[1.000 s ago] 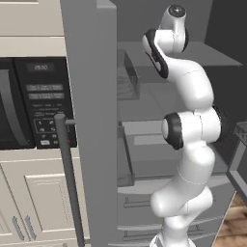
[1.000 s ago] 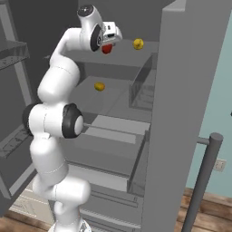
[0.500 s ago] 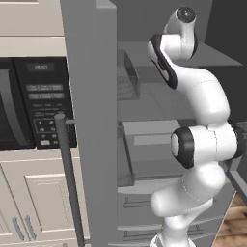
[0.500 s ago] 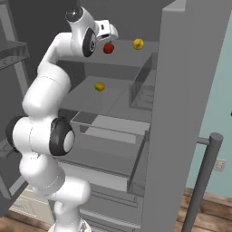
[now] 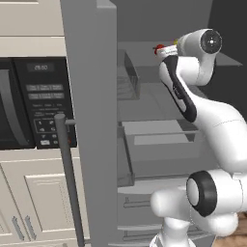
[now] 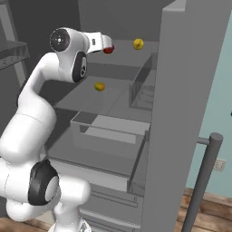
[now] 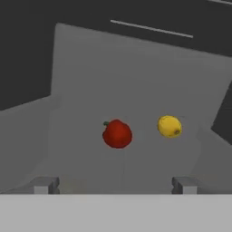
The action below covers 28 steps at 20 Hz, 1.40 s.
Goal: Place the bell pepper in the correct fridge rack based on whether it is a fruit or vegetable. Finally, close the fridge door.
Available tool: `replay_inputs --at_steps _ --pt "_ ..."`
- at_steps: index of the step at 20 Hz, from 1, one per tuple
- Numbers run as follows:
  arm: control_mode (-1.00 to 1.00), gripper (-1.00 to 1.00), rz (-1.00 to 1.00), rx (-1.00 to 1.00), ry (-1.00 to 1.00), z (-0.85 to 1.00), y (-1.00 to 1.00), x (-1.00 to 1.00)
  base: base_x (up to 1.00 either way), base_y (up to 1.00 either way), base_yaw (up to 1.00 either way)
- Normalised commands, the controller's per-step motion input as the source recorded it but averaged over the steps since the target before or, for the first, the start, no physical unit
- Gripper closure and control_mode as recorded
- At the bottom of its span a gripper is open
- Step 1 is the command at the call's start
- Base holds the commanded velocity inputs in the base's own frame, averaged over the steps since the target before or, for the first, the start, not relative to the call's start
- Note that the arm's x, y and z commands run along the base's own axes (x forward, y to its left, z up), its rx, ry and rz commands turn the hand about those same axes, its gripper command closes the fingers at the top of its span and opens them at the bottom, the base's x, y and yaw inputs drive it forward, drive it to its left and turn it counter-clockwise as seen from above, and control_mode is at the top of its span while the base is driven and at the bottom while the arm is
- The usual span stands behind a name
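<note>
— Claw's (image 7: 113, 183) spread wide, both little tips (image 7: 44, 185) poking up with nothing between them. See it up at the top of the fridge (image 6: 190, 113)?

— Yes, I see it. So where's the bell pepper (image 7: 117, 133)?

— Ahead of the claw, apart from the tips, sitting on the upper shelf (image 7: 81, 149). Red, glossy, little green stem on top. From the right side it shows as a red spot (image 6: 108, 49) right at the end of the white hand.

— And that yellow thing?

— Lemon-looking fruit (image 7: 170, 126), just beside the pepper, further along the same shelf, not touching it. Another yellow one (image 6: 99, 86) lies on the shelf below the claw.

— Is the door shut?

— No, the fridge door (image 5: 91, 120) stands wide open, its long grey handle (image 5: 67, 178) out in front. Below the claw a clear drawer (image 6: 108, 131) is pushed in.

— What's past the door?

— Black microwave (image 5: 34, 103) set among cream cabinets (image 5: 29, 202).
</note>
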Motion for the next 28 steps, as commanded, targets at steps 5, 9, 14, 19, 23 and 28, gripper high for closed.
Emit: replay_inputs --at_steps 5,9,14,19,23,28 --pt "-1.0 -1.0 0.0 0.16 -0.01 0.0 0.01 -1.0 0.0 0.0 0.0" --pt "-1.0 -1.0 0.0 0.12 0.16 -0.01 0.02 -1.0 0.0 0.0 0.0" --pt "-1.0 -1.0 0.0 0.04 0.43 -0.51 0.0 -1.0 0.0 0.0 0.0" --pt "-1.0 -1.0 -0.01 -0.04 0.54 -0.98 -0.01 -1.0 0.0 0.0 0.0" --pt "-1.0 -1.0 0.0 -0.08 0.46 -0.97 -0.16 -0.62 0.0 0.0 0.0" --pt "-1.0 -1.0 0.0 0.0 0.25 -0.4 -0.19 -0.05 0.0 0.0 0.0"
